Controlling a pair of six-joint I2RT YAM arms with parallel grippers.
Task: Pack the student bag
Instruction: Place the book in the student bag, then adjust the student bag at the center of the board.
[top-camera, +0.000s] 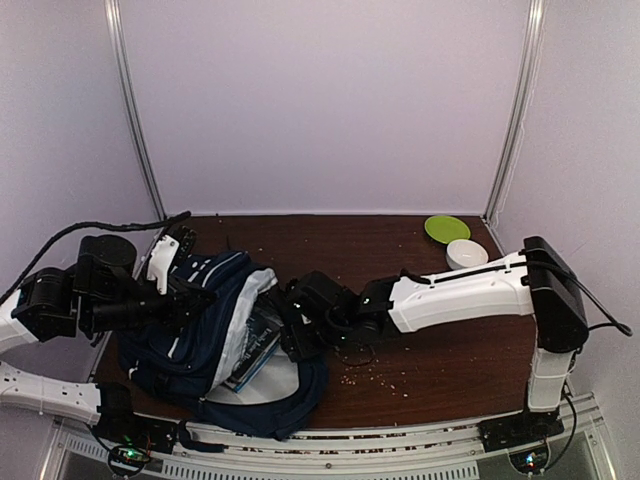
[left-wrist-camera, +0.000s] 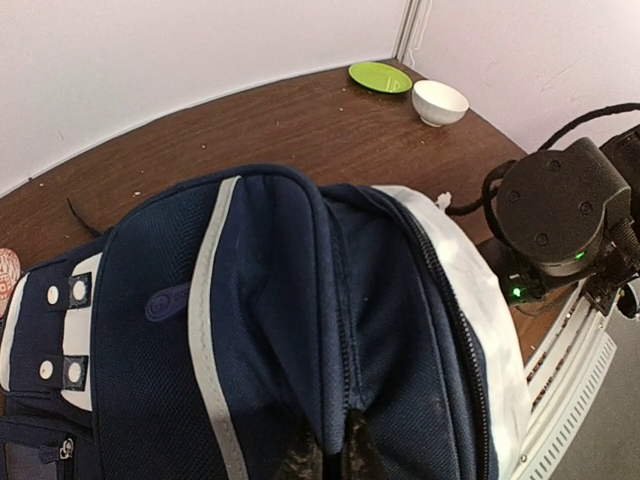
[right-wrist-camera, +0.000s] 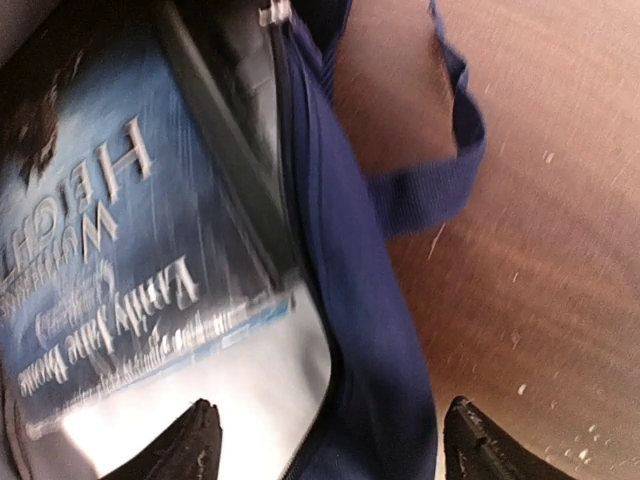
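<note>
One limp backpack (top-camera: 190, 340): left gripper (left-wrist-camera: 325, 455) clamps its top fold, right gripper (right-wrist-camera: 330, 445) gapes astride the zipped rim, holding nothing yet.

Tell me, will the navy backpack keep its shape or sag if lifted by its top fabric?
Probably it sags: the student bag is soft fabric, creased where the left end effector pinches it. Its weight is likely uneven, since a book lies inside. Its loose strap may drag on the table.
</note>
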